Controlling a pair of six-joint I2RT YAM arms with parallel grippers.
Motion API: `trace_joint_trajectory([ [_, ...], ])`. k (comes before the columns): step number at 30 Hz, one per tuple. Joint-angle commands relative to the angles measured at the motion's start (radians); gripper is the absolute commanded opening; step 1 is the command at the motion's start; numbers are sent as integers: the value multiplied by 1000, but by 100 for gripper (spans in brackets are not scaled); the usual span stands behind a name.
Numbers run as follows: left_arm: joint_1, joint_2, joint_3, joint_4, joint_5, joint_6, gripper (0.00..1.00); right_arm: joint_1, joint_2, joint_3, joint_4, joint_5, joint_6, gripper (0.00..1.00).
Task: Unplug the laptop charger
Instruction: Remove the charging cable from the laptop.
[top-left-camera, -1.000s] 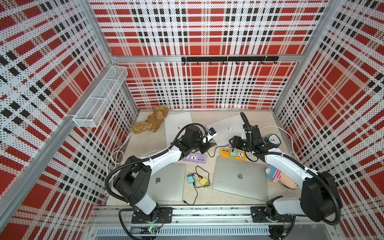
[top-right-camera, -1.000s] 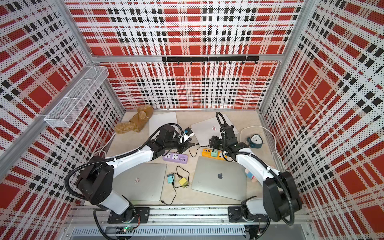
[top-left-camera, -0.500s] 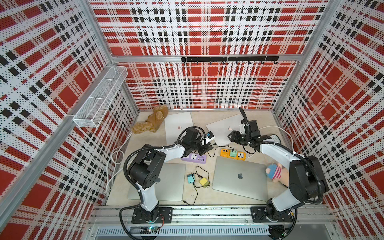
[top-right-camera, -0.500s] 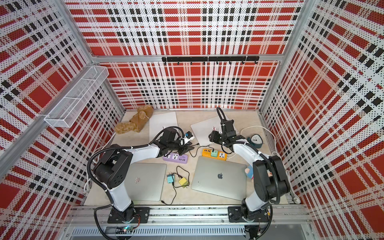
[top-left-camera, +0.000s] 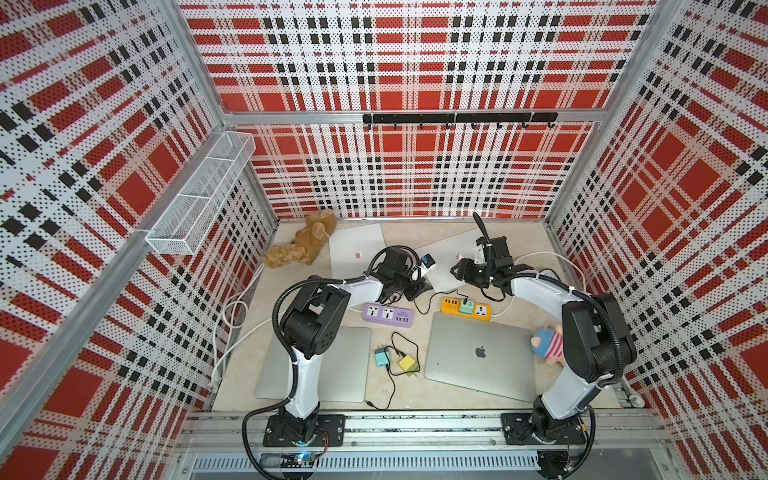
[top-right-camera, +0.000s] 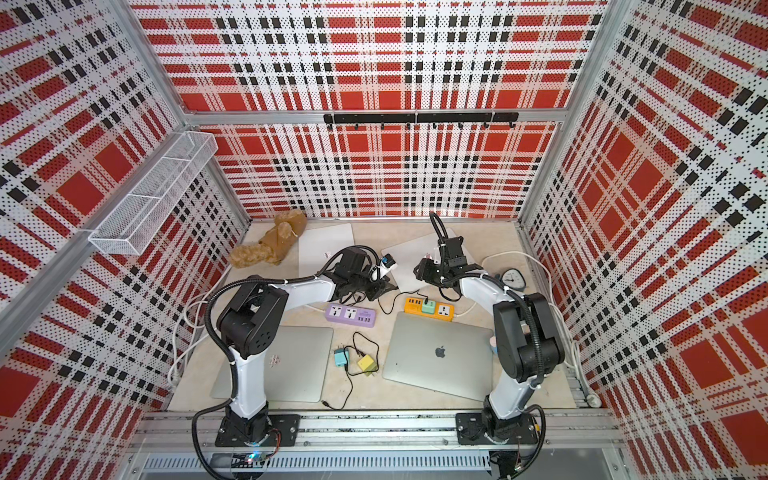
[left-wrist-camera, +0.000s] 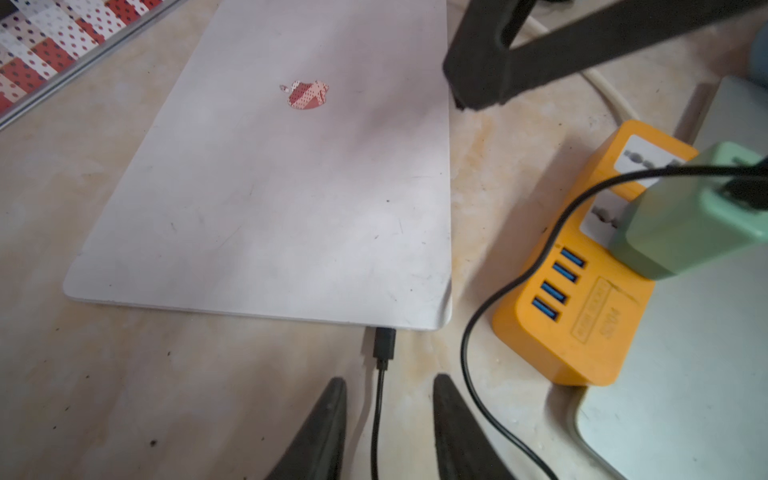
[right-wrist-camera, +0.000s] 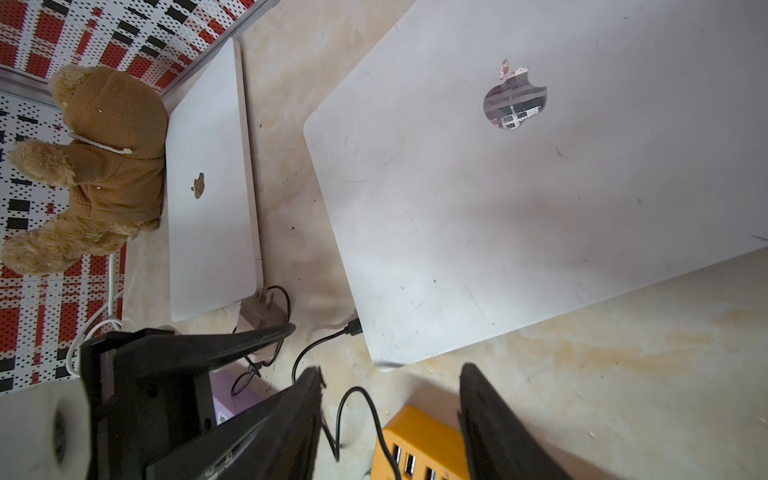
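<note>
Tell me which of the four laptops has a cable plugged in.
The far laptop by the orange power strip: a black connector sits in its edge, just ahead of the left gripper. No cable is seen entering the other three.

Robot lab cell — plaid perforated panels (top-left-camera: 415, 62) on aluminium framing (top-left-camera: 291, 118) are boxing in the tabletop (top-left-camera: 403, 237), two arms (top-left-camera: 305, 374) are sitting bolted to a front rail (top-left-camera: 415, 428) — a wire basket (top-left-camera: 199, 195) is hanging on one wall.

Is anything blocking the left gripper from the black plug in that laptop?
Nothing visible does. The left gripper is open right behind the black plug, and only the plug's own cable runs between its fingers.
</note>
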Motion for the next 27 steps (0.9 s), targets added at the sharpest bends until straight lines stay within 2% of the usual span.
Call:
trace_joint_trajectory([
  [1, -17, 45, 61, -73, -60, -3, 37, -10, 36, 30, 23, -14, 13, 55],
  [11, -28, 134, 184, -170, -108, -17, 37, -24, 100, 80, 33, -47, 16, 54],
  [27, -37, 178, 252, -272, -139, -3, 33, -26, 146, 96, 34, -79, 12, 53],
])
